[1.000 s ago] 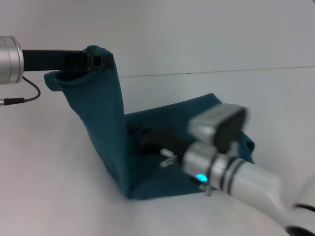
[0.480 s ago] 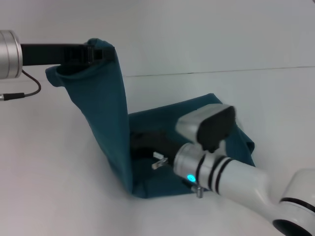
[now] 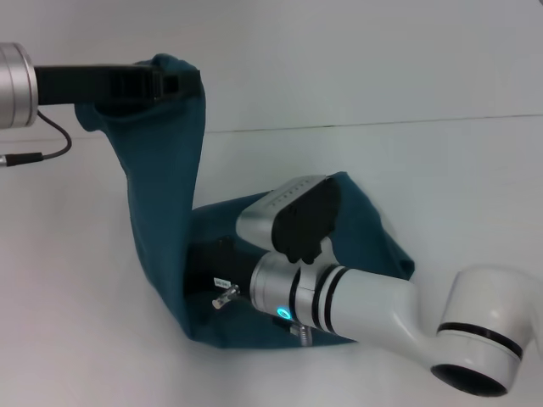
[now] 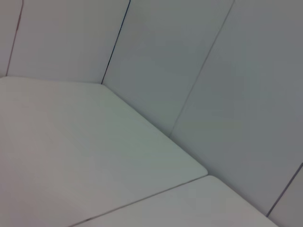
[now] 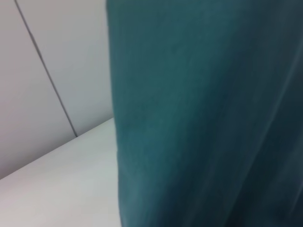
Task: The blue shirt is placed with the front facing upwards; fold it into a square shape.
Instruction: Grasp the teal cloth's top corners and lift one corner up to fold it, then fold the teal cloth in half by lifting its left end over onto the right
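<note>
On the white table [image 3: 475, 170]: one dark teal-blue cotton shirt [image 3: 165, 203], plain side showing, half lifted | left gripper [image 3: 174, 83] clenched on its raised edge | right gripper [image 3: 208, 275] low against cloth, grip unclear

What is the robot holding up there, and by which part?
The left gripper holds the shirt by a bunched edge, lifted high. The right gripper is low against the cloth; whether it grips cannot be told.
</note>
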`<state>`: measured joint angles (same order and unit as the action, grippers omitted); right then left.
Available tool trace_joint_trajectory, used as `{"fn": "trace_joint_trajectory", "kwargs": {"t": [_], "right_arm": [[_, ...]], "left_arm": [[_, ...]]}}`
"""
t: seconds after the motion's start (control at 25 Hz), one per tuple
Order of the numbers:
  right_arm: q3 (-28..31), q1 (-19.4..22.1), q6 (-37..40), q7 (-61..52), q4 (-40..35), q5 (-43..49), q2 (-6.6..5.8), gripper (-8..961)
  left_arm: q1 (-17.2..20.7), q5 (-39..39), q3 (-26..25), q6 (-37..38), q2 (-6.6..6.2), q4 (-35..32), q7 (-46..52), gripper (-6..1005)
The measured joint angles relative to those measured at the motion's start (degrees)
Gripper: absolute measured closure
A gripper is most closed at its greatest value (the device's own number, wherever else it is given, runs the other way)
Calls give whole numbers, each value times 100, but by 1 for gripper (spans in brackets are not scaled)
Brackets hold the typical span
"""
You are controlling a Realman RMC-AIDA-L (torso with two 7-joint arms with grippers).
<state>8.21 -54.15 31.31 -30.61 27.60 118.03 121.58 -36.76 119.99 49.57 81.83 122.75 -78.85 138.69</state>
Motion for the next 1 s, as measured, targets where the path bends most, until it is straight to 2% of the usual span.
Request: {"fn": "trace_joint_trajectory", "kwargs": {"t": [0.12, 0.24, 0.36, 0.44, 0.64, 0.92, 1.0], "right_arm": [[-10, -38, -18, -1, 6, 3, 0, 939], [114, 130, 60, 45, 4, 6, -33, 938], [381, 588, 432, 34, -178, 9, -110, 937], [502, 956, 943, -32, -464, 9, -142, 937], [833, 1653, 2207, -201, -1298, -94, -142, 936], [1303, 1809, 2750, -1100, -2368, -105, -163, 935], [1410, 1835, 2810, -1145, -2539, -105, -165, 935]], "left_arm": [[-2, -20, 0, -4, 0, 6, 0, 979], [9, -21, 0, -25, -5, 67, -7, 978], [68, -30, 1, -38, 7, 111, -44, 978], [108, -40, 1, -55, 31, 122, -70, 978], [122, -66, 28, -145, 112, 208, -141, 978], [82, -470, 240, -392, 133, 719, -431, 979], [82, -742, 540, -731, 139, 1135, -658, 979]]}}
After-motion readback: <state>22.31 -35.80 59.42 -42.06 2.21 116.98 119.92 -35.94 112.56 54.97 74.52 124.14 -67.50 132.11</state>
